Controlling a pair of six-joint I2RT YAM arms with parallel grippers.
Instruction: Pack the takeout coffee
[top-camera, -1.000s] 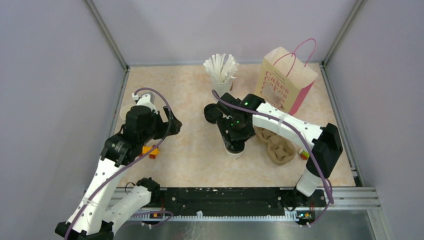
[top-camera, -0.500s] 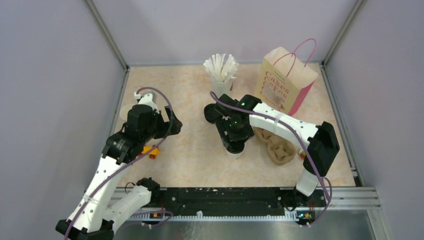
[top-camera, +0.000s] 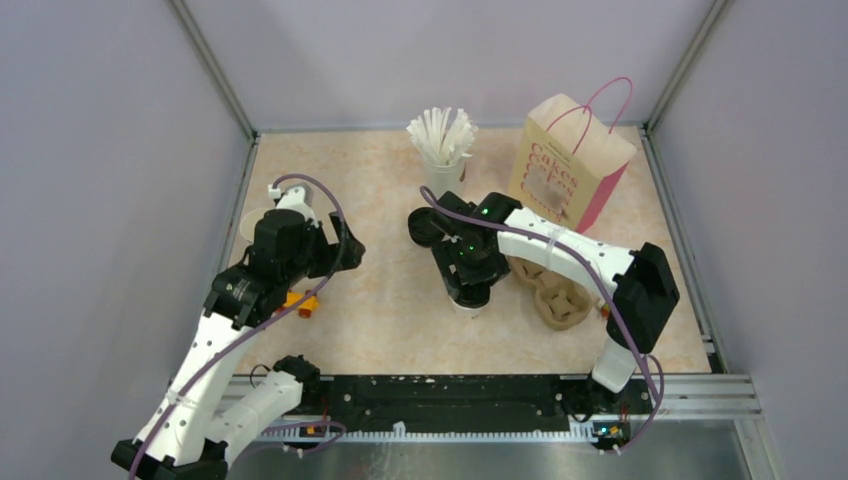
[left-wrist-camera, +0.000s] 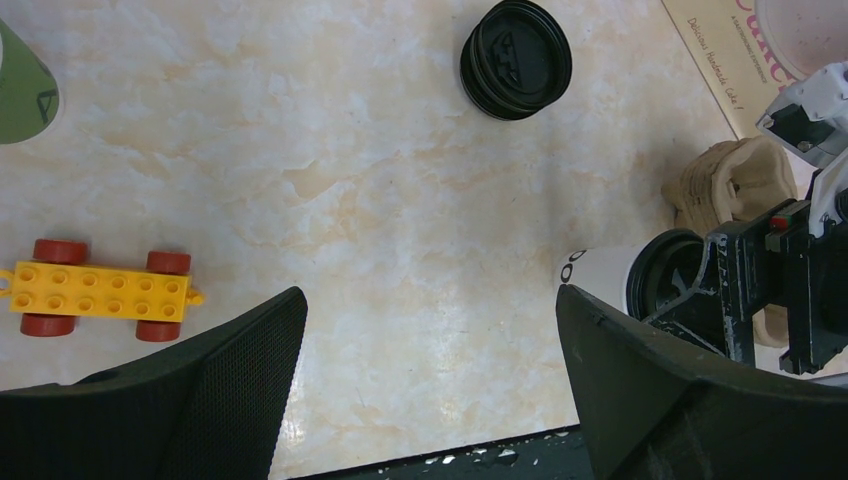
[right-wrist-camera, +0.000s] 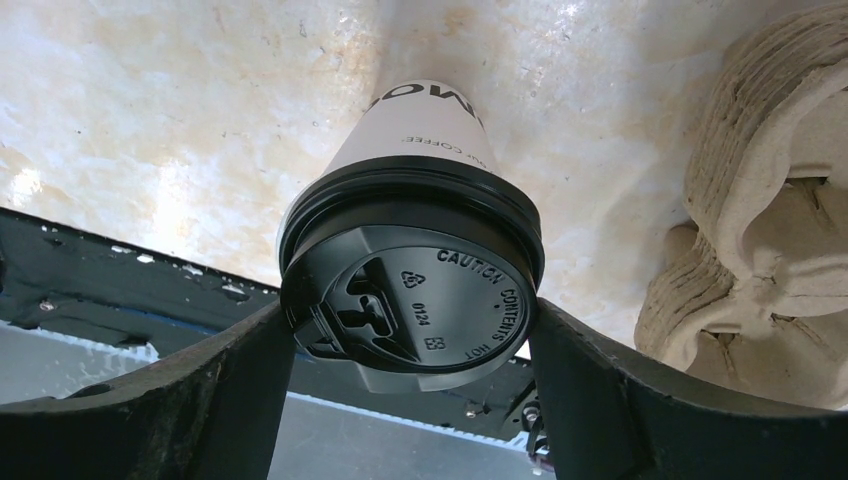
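The takeout coffee (right-wrist-camera: 425, 130), a white paper cup with a black lid (right-wrist-camera: 415, 300), stands on the table left of the pulp cup carrier (top-camera: 560, 300). My right gripper (right-wrist-camera: 410, 340) reaches down over it, one finger against each side of the lid. In the top view part of the lid and the cup's white base (top-camera: 466, 303) show under the right gripper (top-camera: 468, 285). The cup also shows in the left wrist view (left-wrist-camera: 600, 275). My left gripper (left-wrist-camera: 430, 400) is open and empty, hovering over bare table at the left (top-camera: 345, 250).
A stack of spare black lids (top-camera: 426, 226) lies behind the cup. A cup of white straws (top-camera: 442, 140) and a paper bag (top-camera: 570, 160) stand at the back. A yellow toy car (top-camera: 298, 300) and cream-and-green cups (left-wrist-camera: 20, 85) sit by the left arm.
My right gripper has moved down slightly. The left arm has barely moved.
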